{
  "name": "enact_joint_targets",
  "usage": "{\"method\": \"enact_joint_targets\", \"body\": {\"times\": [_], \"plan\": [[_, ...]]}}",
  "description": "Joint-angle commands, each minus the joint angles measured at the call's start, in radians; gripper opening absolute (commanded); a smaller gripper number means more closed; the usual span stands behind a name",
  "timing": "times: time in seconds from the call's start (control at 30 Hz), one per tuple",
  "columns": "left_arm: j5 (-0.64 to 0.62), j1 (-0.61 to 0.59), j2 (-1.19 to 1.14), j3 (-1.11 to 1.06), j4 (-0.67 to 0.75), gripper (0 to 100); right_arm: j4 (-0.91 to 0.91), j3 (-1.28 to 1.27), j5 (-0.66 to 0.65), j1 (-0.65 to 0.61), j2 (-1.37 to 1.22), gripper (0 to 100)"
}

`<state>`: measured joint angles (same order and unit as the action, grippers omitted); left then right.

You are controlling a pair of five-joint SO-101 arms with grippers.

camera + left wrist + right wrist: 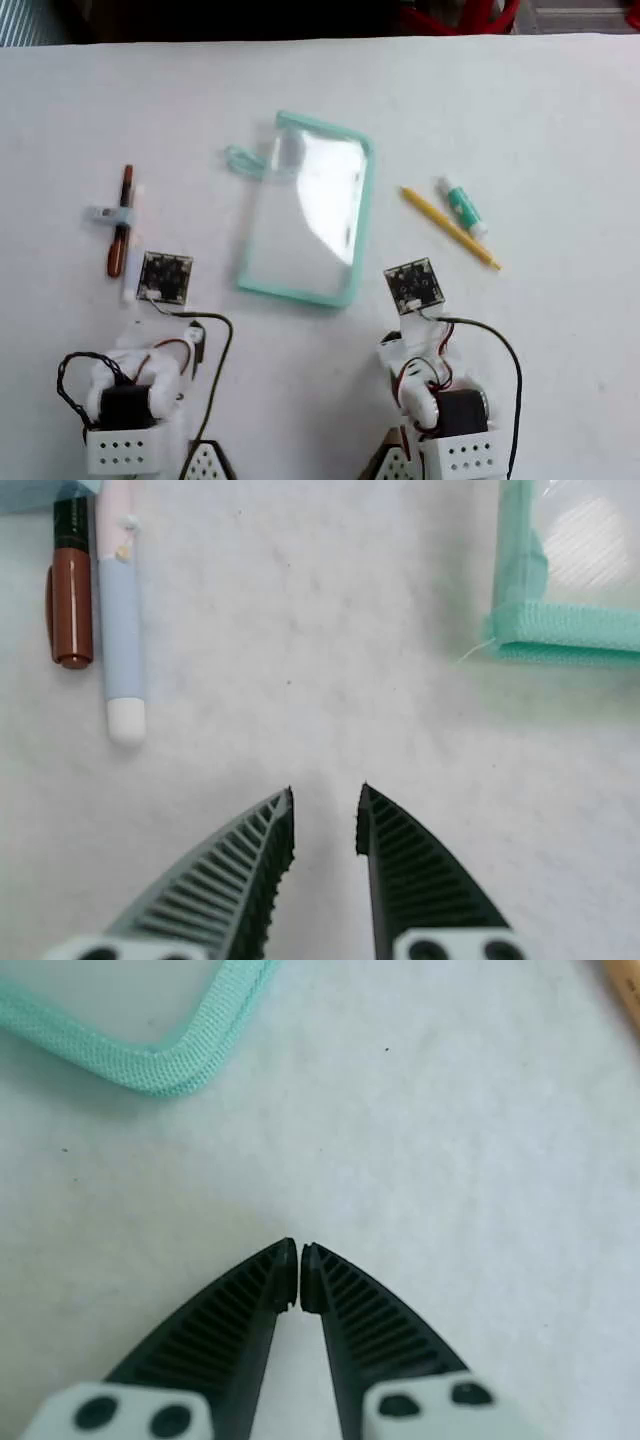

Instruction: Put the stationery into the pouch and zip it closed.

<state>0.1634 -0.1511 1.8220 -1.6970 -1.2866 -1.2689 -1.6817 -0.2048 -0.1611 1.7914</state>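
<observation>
From above, the pouch lies flat mid-worktop, clear plastic with a teal fabric border. On the left arm's side is a brown pen with a pale pen touching alongside, long axes running away from the arm. On the right arm's side is a slim yellow pencil, laid diagonally, with a stubby green tube just beside it. So it's pens for the left arm, pencil and tube for the right.

Left wrist: the left gripper, ribbed black jaws a little apart, hangs over bare worktop. The pens sit ahead and off to one side, blunt ends toward it, with the pouch's woven corner on the other side.

Right wrist: the right gripper has its tips together, holding nothing. The pouch's rounded corner is near, and the pencil sits at the edge.
</observation>
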Motion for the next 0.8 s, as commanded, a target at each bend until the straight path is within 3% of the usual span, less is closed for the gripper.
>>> {"method": "enact_joint_targets", "body": {"times": [0.0, 0.67, 0.77], "plan": [[-0.008, 0.005, 0.002, 0.005, 0.054, 12, -0.002, -0.009, 0.008, -0.004, 0.008, 2.1], [-0.002, 0.001, 0.002, 0.026, 0.054, 12, -0.002, -0.009, 0.008, -0.001, 0.008, 2.1], [0.089, 0.007, 0.002, 0.063, 0.061, 12, -0.002, -0.009, 0.008, -0.001, 0.008, 2.1]]}}
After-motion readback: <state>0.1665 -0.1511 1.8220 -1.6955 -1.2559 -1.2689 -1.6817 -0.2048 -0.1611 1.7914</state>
